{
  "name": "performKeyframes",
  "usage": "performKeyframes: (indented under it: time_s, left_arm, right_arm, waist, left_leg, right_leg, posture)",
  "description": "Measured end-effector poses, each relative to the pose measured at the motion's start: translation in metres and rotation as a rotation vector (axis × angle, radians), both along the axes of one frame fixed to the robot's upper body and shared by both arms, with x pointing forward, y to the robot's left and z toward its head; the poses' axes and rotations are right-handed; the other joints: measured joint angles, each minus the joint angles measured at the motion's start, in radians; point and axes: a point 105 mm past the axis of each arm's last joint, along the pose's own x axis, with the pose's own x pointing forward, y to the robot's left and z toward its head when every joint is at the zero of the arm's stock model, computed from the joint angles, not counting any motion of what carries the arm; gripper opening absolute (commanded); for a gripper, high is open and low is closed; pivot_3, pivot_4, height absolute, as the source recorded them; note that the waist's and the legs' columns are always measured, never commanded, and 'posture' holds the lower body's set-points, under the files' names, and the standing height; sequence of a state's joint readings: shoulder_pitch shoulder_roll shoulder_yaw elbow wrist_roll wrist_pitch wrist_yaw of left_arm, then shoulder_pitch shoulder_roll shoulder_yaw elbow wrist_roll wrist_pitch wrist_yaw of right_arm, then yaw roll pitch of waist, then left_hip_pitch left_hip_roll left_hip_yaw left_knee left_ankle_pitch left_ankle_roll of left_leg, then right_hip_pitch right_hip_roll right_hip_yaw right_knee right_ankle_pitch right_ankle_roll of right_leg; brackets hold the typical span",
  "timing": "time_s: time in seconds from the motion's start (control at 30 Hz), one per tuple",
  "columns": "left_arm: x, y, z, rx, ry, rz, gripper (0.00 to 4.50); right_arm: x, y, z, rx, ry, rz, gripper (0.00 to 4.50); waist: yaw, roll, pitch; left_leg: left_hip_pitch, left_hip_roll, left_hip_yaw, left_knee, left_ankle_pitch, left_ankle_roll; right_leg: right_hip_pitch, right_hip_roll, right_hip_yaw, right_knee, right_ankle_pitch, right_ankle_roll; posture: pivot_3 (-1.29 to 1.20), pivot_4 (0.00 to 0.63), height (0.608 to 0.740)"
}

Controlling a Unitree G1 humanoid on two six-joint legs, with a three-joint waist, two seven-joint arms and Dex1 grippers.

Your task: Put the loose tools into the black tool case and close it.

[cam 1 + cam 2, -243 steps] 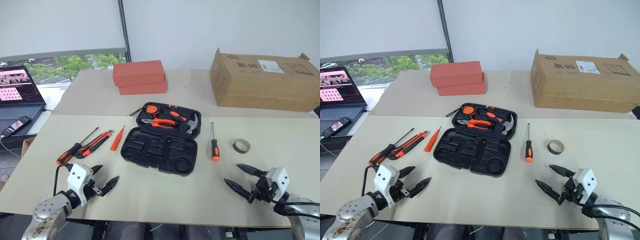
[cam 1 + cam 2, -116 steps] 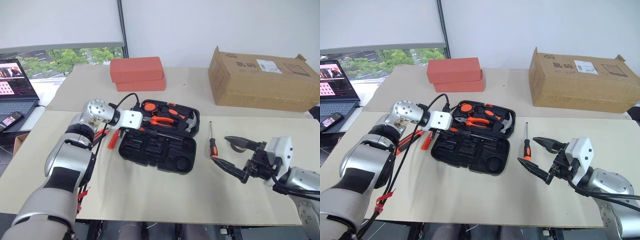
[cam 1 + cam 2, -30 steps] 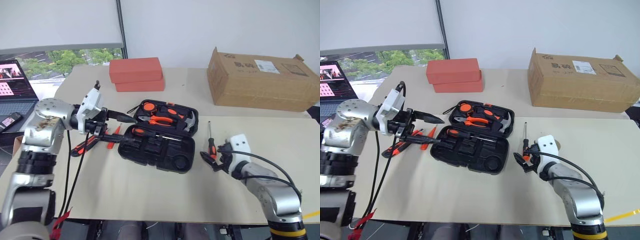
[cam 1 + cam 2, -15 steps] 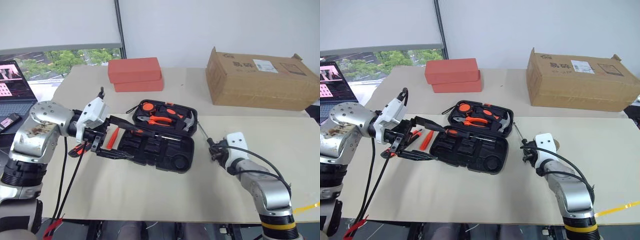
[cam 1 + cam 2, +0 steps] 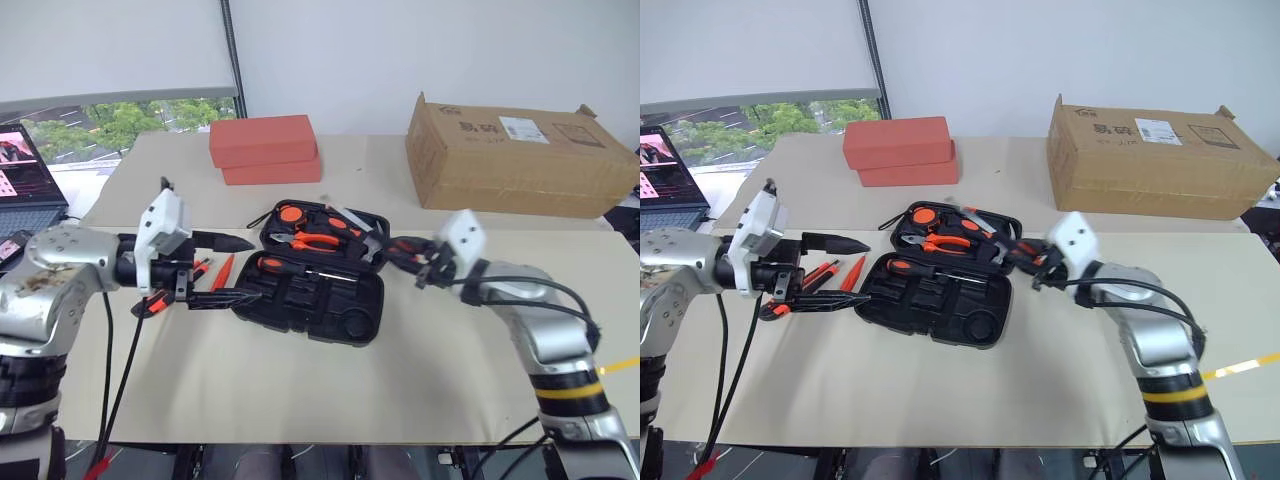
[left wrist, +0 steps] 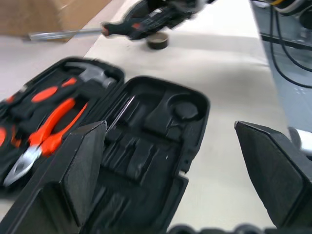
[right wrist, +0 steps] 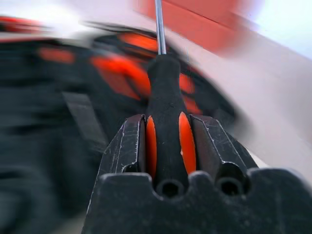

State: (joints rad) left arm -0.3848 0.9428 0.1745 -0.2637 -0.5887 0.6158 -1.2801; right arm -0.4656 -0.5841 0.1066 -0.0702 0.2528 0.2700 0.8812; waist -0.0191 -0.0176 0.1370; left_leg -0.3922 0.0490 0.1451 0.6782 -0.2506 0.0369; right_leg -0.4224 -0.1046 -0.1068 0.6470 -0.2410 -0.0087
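1. Right gripper (image 5: 412, 262) is clamped on the black-and-orange handle of a screwdriver (image 7: 165, 105), its two fingers (image 7: 127, 146) pressed against either side of the grip.
2. That screwdriver is held in the air just above the right edge of the tool case (image 5: 320, 270), with its steel shaft pointing over the case lid.
3. Left gripper (image 5: 232, 268) stands spread wide with nothing between its fingers (image 6: 80, 170), just off the left edge of the tool case.
4. The tool case lies open on the table (image 5: 300, 380); its lid half holds pliers (image 5: 318, 240) and a hammer (image 5: 368, 240).
5. One screwdriver already sits in the near half of the case, along the hinge side.
6. Left of the case, by the left gripper, lie a thin orange tester pen (image 5: 852, 272) and more black-and-orange tools.
7. A small grey tape roll (image 6: 158, 41) sits on the table to the right of the case, beyond the right gripper.
8. Behind the case are two stacked red boxes (image 5: 265, 150) to the left and a cardboard box (image 5: 520, 155) to the right.
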Motion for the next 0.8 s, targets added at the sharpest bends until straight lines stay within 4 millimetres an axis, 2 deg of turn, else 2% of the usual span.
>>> performKeyframes:
  time_s: [0.1,0.2,0.37,0.53,0.57,0.8]
  left_arm:
    - [-0.007,0.008,-0.006,0.001,-0.002,0.064,4.5]
    - [-0.018,0.009,-0.01,-0.006,0.011,0.094,4.5]
    - [-0.028,0.012,-0.006,-0.018,-0.01,0.138,4.5]
    - [-0.032,0.015,-0.008,-0.015,-0.007,0.174,4.5]
    - [-0.032,0.015,-0.007,-0.018,-0.007,0.175,4.5]
    - [-0.031,0.014,-0.006,-0.018,-0.008,0.179,4.5]
  right_arm:
    - [0.0,0.012,-0.014,-0.048,0.026,0.141,1.04]
    - [0.005,0.013,-0.027,-0.102,0.049,0.232,1.04]
    - [0.015,0.008,-0.042,-0.166,0.078,0.286,1.04]
    - [0.021,0.011,-0.053,-0.19,0.112,0.293,1.04]
    - [0.022,0.011,-0.055,-0.195,0.118,0.289,2.06]
    - [0.023,0.017,-0.049,-0.184,0.109,0.309,4.29]
  waist:
    - [0.005,0.0,0.0]
    - [0.01,0.0,0.0]
    - [0.006,0.0,0.0]
    - [0.003,0.0,0.001]
    - [0.003,0.0,0.001]
    - [0.004,0.0,0.001]
  left_leg:
    - [0.0,-0.001,0.001,0.0,0.0,0.001]
    - [0.0,-0.001,0.001,0.0,0.0,0.001]
    - [0.001,0.0,0.001,0.0,0.001,-0.001]
    - [0.001,0.0,0.001,0.0,0.001,-0.003]
    - [0.001,0.0,0.001,0.0,0.001,-0.003]
    - [0.001,0.0,0.001,-0.001,0.001,-0.003]
  right_leg:
    - [0.0,-0.002,0.0,0.0,0.003,-0.005]
    - [0.001,-0.003,0.0,0.0,0.003,-0.005]
    - [0.001,-0.002,0.0,0.0,0.003,-0.006]
    - [0.001,-0.002,0.0,0.001,0.003,-0.006]
    - [0.001,-0.002,0.0,0.001,0.003,-0.006]
    - [0.001,-0.003,0.002,0.001,0.003,-0.006]
  posture:
    - [0.0,0.15,0.711]
    - [0.0,0.15,0.711]
    - [0.0,0.15,0.711]
    - [0.0,0.15,0.711]
    - [0.0,0.15,0.711]
    - [0.0,0.15,0.711]
